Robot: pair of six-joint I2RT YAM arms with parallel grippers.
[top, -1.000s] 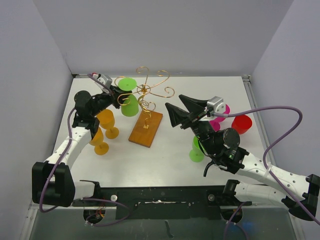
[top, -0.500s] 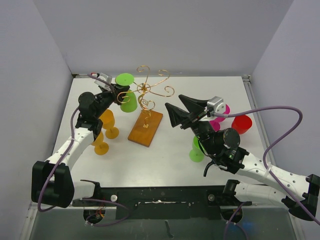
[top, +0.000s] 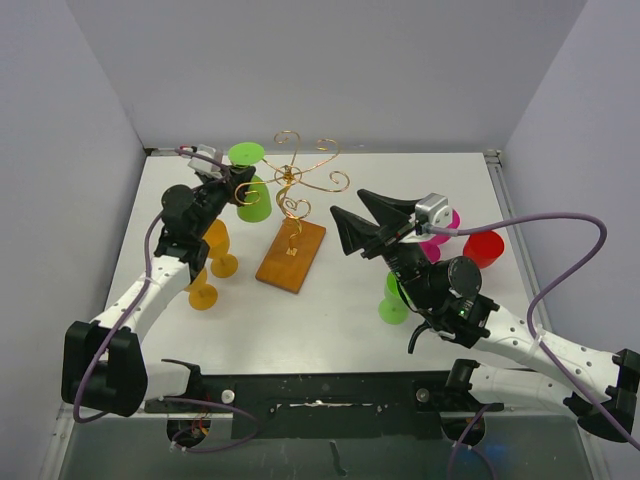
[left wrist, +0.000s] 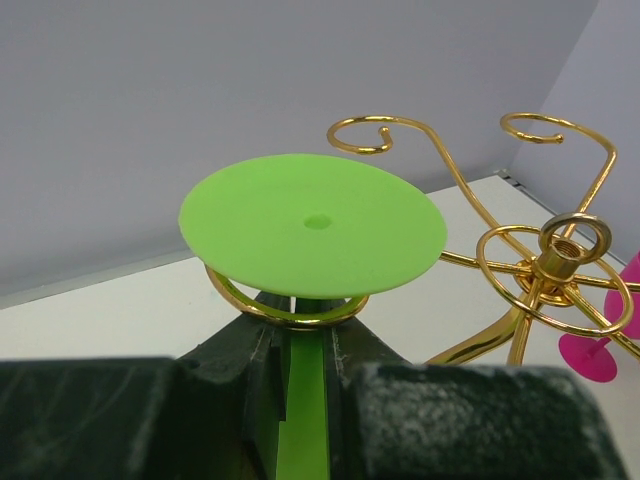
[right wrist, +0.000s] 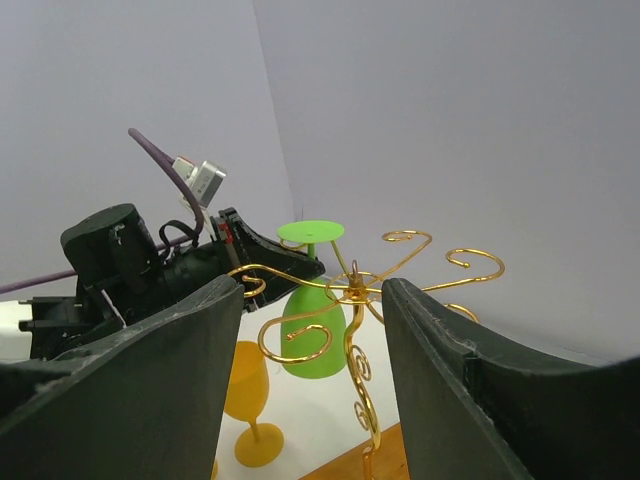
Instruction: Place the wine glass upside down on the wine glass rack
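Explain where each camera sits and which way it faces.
Top external: overhead from the near side, looking down at the table; left arm and right arm show.
Left wrist: on the left arm, looking past the left gripper, shut on the green wine glass.
Right wrist: on the right arm, facing the wine glass rack; the open right gripper frames it.
Shared: all show rack and glass.

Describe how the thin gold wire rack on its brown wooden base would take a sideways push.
Likely tippy: the gold wire rack stands tall over a narrow wooden base. Such thin wire probably flexes.
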